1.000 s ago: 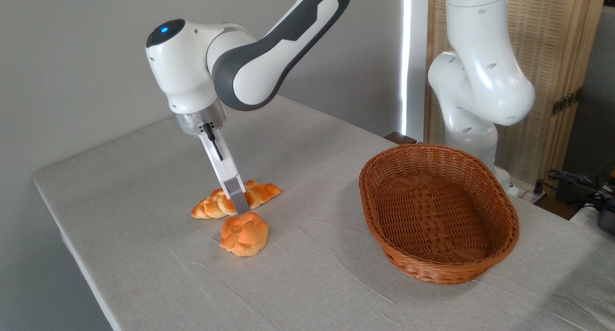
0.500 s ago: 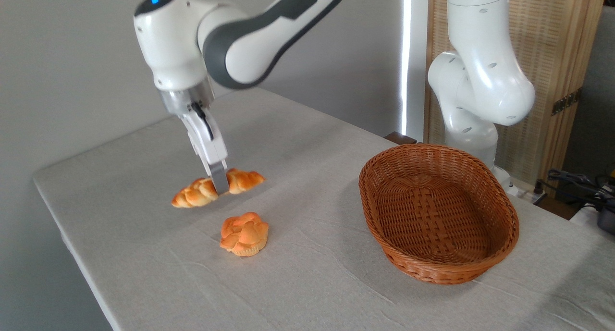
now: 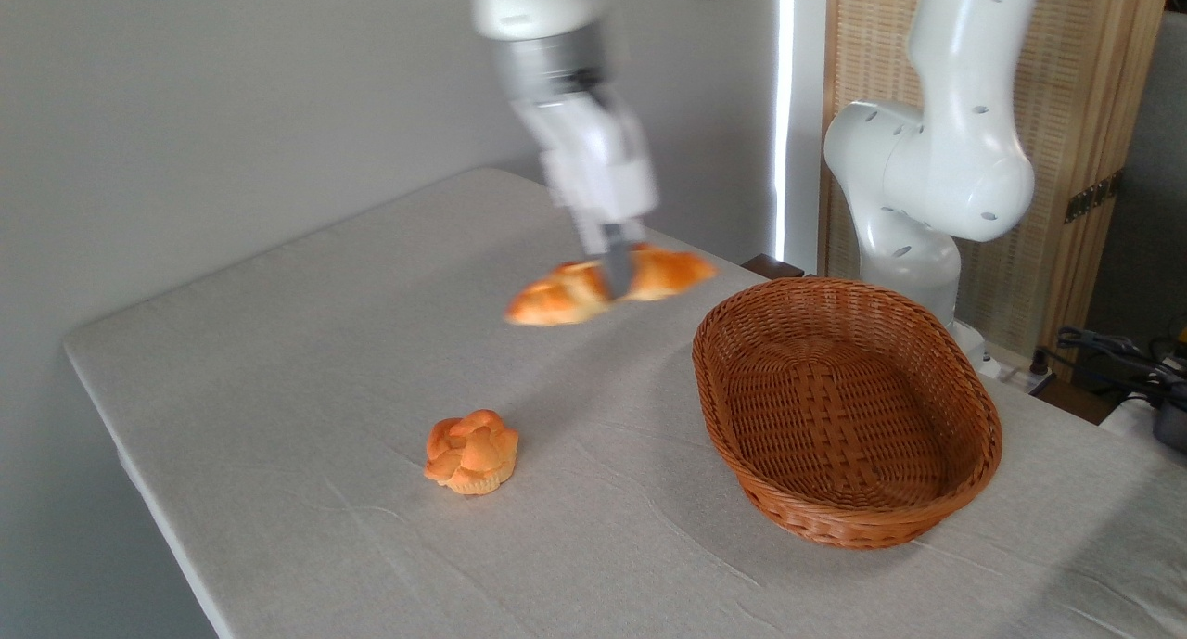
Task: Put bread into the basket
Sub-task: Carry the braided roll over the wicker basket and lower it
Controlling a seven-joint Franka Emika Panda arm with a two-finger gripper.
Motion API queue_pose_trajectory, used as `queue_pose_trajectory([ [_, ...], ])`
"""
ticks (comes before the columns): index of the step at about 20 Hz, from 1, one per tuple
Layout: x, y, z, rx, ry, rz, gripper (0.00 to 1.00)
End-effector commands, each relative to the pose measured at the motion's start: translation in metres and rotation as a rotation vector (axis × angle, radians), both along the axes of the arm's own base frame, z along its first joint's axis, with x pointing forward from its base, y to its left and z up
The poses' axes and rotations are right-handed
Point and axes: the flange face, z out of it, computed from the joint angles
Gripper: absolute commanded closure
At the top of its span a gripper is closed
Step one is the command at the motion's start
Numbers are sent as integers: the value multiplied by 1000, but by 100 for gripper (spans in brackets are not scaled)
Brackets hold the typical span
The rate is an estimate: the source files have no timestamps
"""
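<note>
Camera: claw (image 3: 616, 273) holds bread (image 3: 566, 296), no labels.

The table (image 3: 306, 361) is covered in a matt, pale grey cloth with soft creases, while the basket (image 3: 964, 407) is woven reddish-brown wicker with a slight sheen and a ribbed, rough weave. The bread (image 3: 566, 298) and the small knotted bun (image 3: 471, 452) have a smooth, glossy golden-orange crust, the loaf blurred. The arm (image 3: 937, 157) has a glossy, smooth white plastic shell, the gripper (image 3: 616, 270) looks white with duller grey fingers, and a slatted wooden screen (image 3: 1076, 92) behind looks matt
</note>
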Motion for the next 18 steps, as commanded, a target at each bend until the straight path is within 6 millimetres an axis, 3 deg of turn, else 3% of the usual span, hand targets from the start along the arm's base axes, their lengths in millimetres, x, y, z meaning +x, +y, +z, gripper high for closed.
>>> queue_pose_trajectory([
  [1, -74, 25, -22, 9, 32, -148, 92],
  [3, -90, 19, -36, 86, 73, -211, 92],
  [7, -99, 12, -60, 95, 135, -241, 90],
  [9, -100, 27, -70, 132, 157, -231, 84],
  [11, -102, 59, -78, 104, 187, -179, 84],
  [12, -103, 65, -81, 95, 194, -170, 83],
  [14, -103, 65, -87, 94, 211, -170, 75],
  [18, -98, 49, -101, 109, 258, -204, 31],
])
